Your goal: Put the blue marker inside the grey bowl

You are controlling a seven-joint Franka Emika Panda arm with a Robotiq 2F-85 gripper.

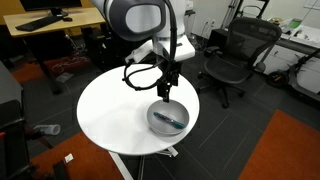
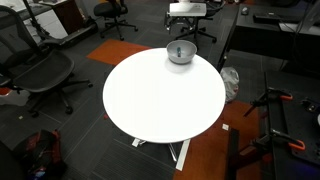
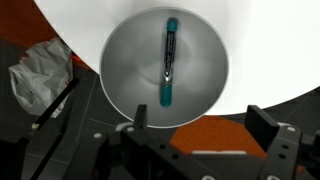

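Note:
The grey bowl (image 1: 155, 119) stands on the round white table (image 1: 110, 110) close to its edge. It also shows in the other exterior view (image 2: 180, 56) and in the wrist view (image 3: 125, 70). The blue marker (image 3: 168, 60) lies inside the bowl, its blue-teal end towards the wrist camera. It is a thin dark streak in an exterior view (image 1: 171, 120). My gripper (image 1: 166, 92) hangs just above the bowl. In the wrist view the gripper (image 3: 203, 125) is open and empty, its fingers apart from the marker.
Black office chairs (image 1: 235, 55) and a desk (image 1: 45, 25) surround the table. An orange carpet patch (image 1: 290, 150) lies beside it. A crumpled white bag (image 3: 40, 80) lies on the floor below the table edge near the bowl.

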